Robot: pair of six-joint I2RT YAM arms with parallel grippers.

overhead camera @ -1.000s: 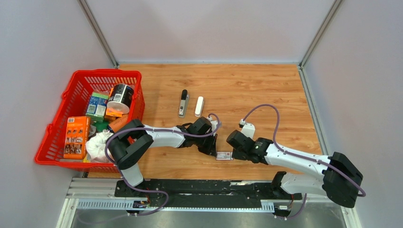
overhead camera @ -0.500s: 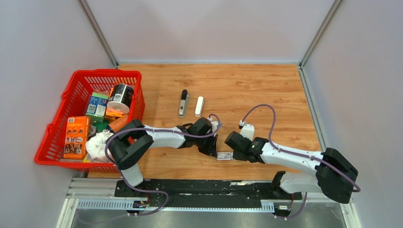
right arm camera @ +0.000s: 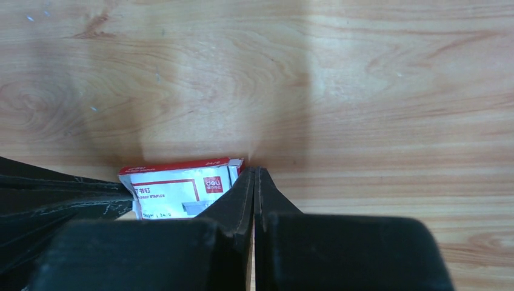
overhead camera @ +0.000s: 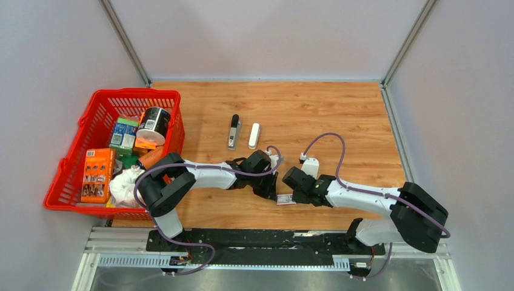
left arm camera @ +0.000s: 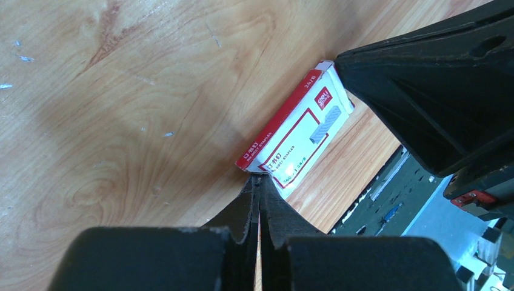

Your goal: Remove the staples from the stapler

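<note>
Where your left gripper (left arm camera: 257, 180) sits, its jaws are pressed together on nothing, tips touching one end of the red-and-white staple box (left arm camera: 296, 136) lying flat on the wooden table (overhead camera: 339, 121). Your right gripper (right arm camera: 254, 174) is likewise clenched empty, its tips against the box's opposite end, so the box lies between the two. Farther back, well apart from both grippers, you have the white stapler (overhead camera: 254, 136) lying on the table, with a grey-metal, black-tipped bar (overhead camera: 233, 132) just beside it. At the table's left edge stands a red basket (overhead camera: 136, 92) of assorted packages.
</note>
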